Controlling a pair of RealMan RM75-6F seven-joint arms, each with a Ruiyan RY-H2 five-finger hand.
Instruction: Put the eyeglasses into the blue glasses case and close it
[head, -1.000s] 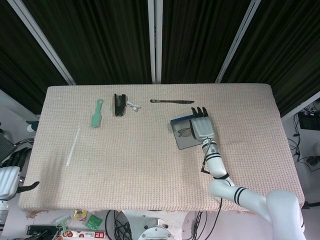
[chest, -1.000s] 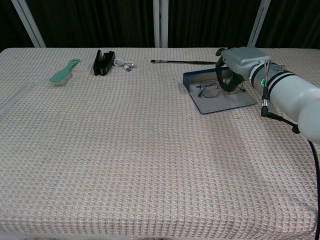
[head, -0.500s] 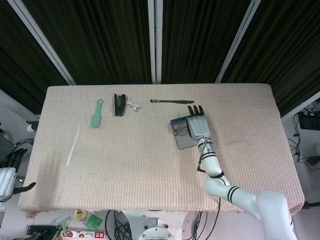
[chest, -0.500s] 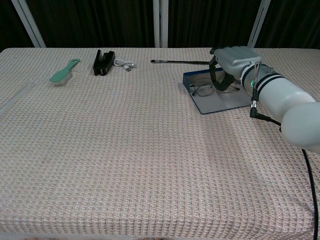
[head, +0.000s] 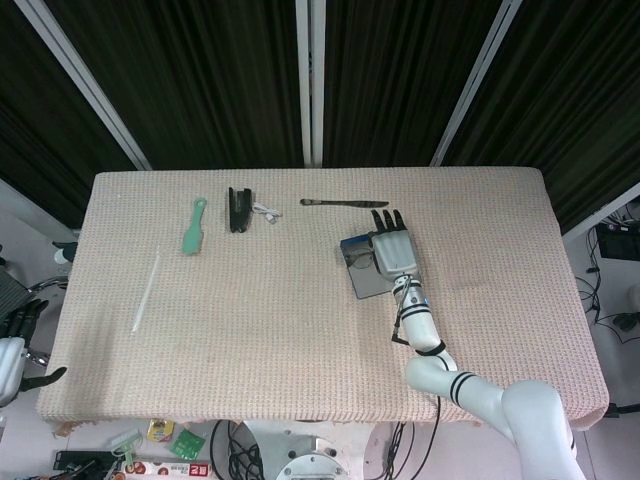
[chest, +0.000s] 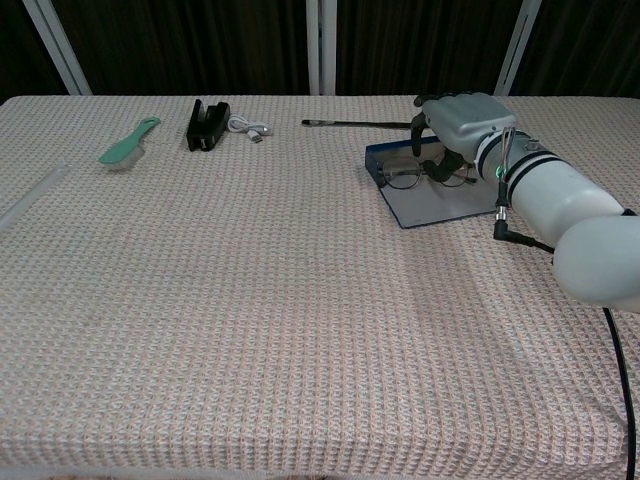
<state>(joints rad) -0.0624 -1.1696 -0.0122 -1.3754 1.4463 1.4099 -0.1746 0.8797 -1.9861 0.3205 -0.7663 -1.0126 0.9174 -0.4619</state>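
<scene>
**Seating the glasses in the case**

Blue glasses case (chest: 440, 199): lying open; I am aiming for its trough.
Right hand (chest: 452, 125): fingers curling over the eyeglasses (chest: 418, 176), apparently pinching them; I am moving level.
Left hand (head: 18, 340): resting off-table, grip unclear.

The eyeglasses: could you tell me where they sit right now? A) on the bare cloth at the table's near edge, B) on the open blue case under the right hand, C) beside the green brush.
B: the eyeglasses lie on the open blue case, under the right hand.
</scene>
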